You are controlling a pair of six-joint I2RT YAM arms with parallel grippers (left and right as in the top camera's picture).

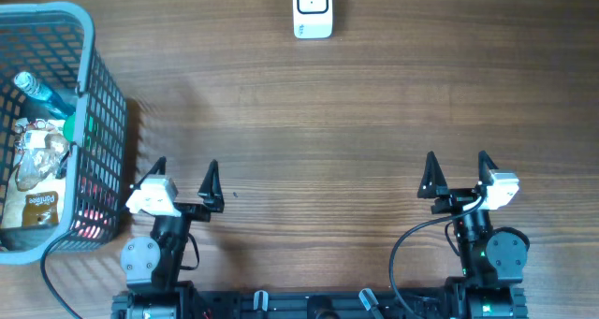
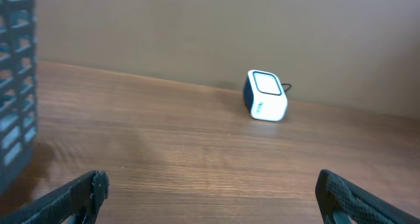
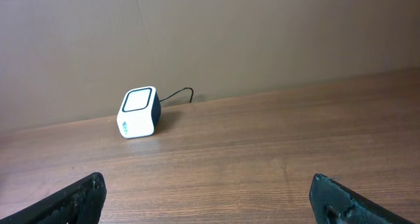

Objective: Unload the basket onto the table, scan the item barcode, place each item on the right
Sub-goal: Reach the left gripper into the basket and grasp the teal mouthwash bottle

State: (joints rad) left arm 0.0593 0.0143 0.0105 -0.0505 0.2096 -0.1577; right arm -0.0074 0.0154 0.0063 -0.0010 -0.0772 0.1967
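Only overhead shows me the snack packet (image 1: pixel 37 193) and bottle (image 1: pixel 42 93) inside the blue basket (image 1: pixel 105 113) at far left, left gripper (image 1: pixel 185 165) and right gripper (image 1: pixel 457 158) both spread wide and empty, while both wrist cameras face the white scanner (image 3: pixel 136 112) ahead.

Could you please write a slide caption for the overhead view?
Jaws open and idle; white scanner at the table's far edge, items in the blue basket.
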